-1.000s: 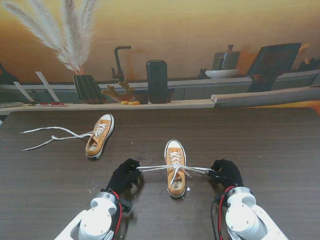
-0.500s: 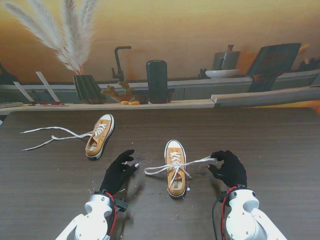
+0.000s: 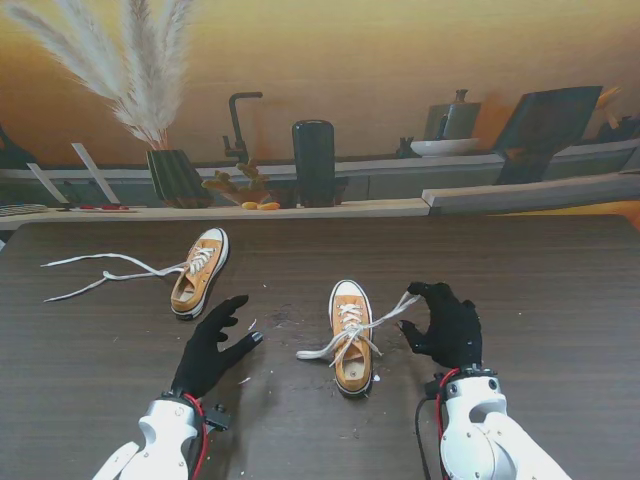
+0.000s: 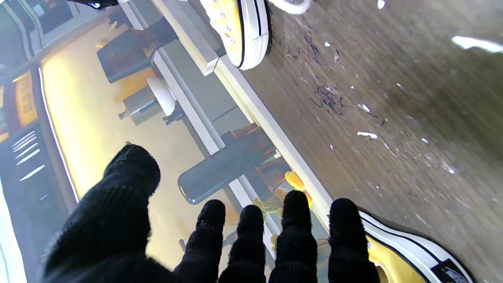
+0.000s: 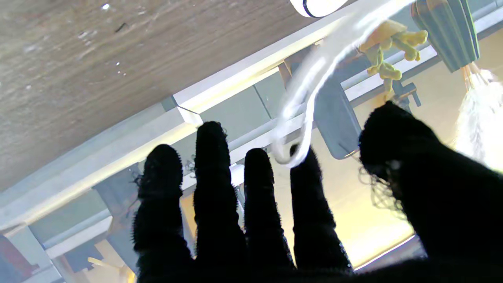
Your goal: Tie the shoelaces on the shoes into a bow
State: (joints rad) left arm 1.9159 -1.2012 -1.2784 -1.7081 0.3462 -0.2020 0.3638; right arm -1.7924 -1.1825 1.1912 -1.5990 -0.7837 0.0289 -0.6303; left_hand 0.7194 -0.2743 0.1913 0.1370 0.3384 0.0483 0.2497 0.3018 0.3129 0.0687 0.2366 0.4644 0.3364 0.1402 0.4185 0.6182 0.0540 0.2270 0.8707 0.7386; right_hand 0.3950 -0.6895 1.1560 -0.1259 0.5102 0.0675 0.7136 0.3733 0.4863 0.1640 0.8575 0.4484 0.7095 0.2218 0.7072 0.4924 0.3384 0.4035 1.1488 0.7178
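A bow is formed on the near shoe [image 3: 351,335]: one loop [image 3: 385,316] is hooked on the right hand [image 3: 447,325] (left hand [image 3: 212,348] spread, empty), and the far shoe [image 3: 199,271] is untied.

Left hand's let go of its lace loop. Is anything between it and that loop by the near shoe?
Nothing visible. The left hand is open, and only bare table with small white specks lies between it and the lace loop beside the near shoe.
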